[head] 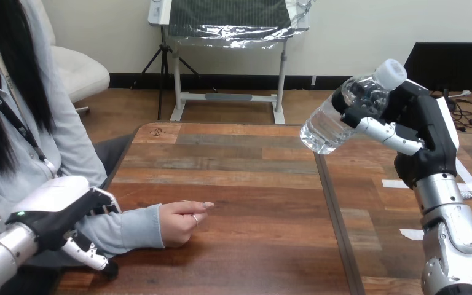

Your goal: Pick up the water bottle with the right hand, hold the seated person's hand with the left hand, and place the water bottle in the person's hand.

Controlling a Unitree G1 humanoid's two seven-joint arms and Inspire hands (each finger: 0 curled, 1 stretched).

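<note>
Head view, read from left to right. At the lower left, the robot's left hand [58,206] sits astride the person's forearm [126,230]. Its fingers [106,201] reach over the far side of the sleeve and its thumb [89,255] lies along the near side, so the forearm lies between them, not yet clasped. Just right of this, the person's hand [181,222] rests on the wooden table [252,184], loosely curled and holding nothing. It is clear of the robot's left hand, which is open around the arm farther up.

At the upper right, the robot's right hand [427,126] is raised above the table on its silver forearm [452,239]. The right hand is closed round the upper part of the water bottle [338,120], one finger crossing the front of the bottle. The bottle is clear plastic with a white cap [390,72]. It is tilted, with the cap toward the upper right and the base toward the lower left. It hangs in the air, well apart from the person's hand.
</note>
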